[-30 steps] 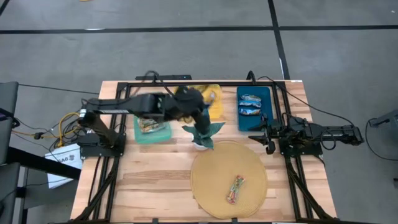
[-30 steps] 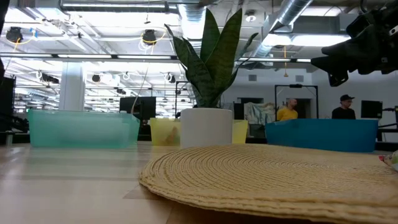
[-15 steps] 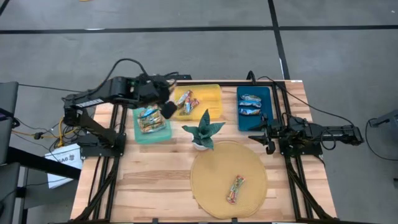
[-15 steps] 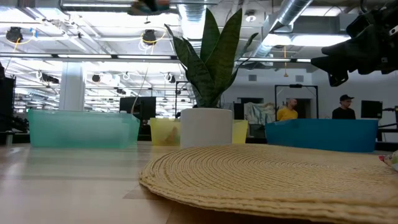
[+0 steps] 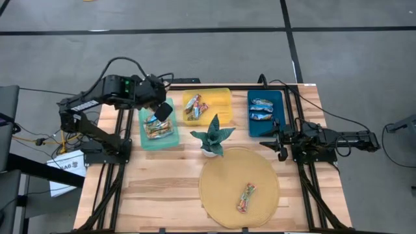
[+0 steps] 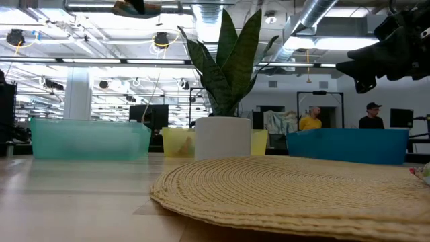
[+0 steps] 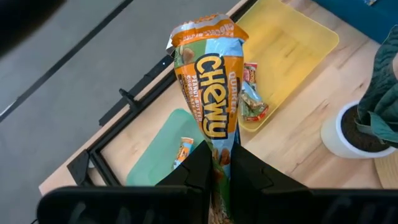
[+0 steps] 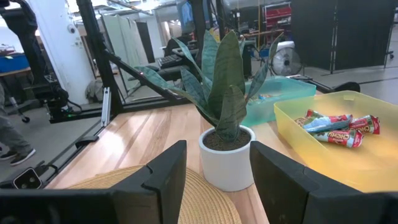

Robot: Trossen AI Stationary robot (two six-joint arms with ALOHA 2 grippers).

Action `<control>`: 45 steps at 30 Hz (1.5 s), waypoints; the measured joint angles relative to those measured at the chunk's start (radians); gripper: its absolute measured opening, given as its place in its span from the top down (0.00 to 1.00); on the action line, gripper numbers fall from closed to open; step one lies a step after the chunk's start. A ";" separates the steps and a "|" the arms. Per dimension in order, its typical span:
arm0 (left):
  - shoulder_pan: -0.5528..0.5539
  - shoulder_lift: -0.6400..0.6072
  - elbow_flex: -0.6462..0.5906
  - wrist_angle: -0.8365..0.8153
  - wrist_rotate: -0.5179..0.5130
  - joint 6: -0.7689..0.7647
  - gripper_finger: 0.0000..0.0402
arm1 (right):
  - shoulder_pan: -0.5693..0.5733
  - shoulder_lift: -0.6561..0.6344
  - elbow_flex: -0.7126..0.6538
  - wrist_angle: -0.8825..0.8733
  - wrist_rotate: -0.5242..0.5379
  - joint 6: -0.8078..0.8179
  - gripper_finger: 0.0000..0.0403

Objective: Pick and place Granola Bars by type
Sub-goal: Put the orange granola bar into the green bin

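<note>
My left gripper (image 5: 161,112) hangs high over the green bin (image 5: 158,133), shut on an orange-and-blue Chewy granola bar (image 7: 208,93). In the low view it shows at the top edge (image 6: 138,7). More bars of that kind lie in the green bin. Red-wrapped bars (image 5: 195,107) lie in the yellow bin (image 5: 221,97), and blue ones (image 5: 262,109) in the blue bin (image 5: 278,123). One multicoloured bar (image 5: 246,197) lies on the round woven mat (image 5: 221,175). My right gripper (image 5: 281,144) waits open at the table's right side. My left gripper pinches one end of the bar (image 7: 219,155) between its two fingers (image 7: 198,169). The fingers slant down from above and lie along the bar. The rest of the wrapper juts out past the fingertips, lifted clear above the green bin.
A potted plant (image 5: 212,140) in a white pot stands mid-table between the bins and the mat. Black frame rails (image 5: 117,162) run along both table sides. In the low view, people stand in the room beyond the table.
My left gripper has swung from above the plant and yellow bin toward the table's left edge, carrying the bar. It now hangs over the green bin. It has tipped as it went and has stayed shut on the bar.
</note>
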 joint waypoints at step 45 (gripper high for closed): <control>0.073 -0.259 -1.046 0.621 0.381 0.565 0.93 | 0.000 0.000 0.000 0.000 0.000 0.000 0.58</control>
